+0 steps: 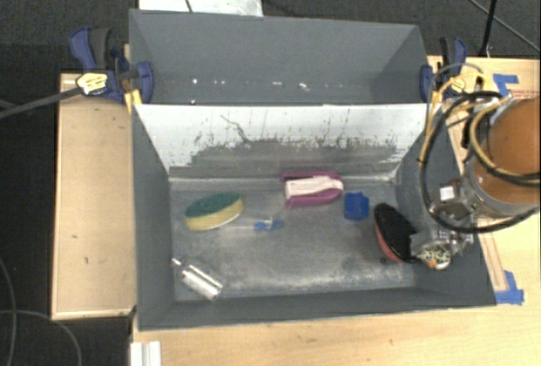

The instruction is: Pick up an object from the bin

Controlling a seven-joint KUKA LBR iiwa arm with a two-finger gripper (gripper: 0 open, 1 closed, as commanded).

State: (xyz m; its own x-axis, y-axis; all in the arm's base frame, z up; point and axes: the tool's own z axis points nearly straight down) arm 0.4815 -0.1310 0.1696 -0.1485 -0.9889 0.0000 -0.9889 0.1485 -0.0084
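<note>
Bin (152, 212) of grey metal holds a few loose things, well apart. From the right wall the arm (516, 153) reaches down to the front right corner, where the end effector (438, 254) sits low; I cannot tell if it is spread or pressed together. Just beside it, toward the bin's middle, lies a flat black and red object (390, 233), perhaps touching it, with its long axis running from back to front. It seems the likeliest pick. Farther toward the left wall lie a pink and purple piece (313, 188), a yellow-green sponge (213, 210) and a small blue block (357, 205).
</note>
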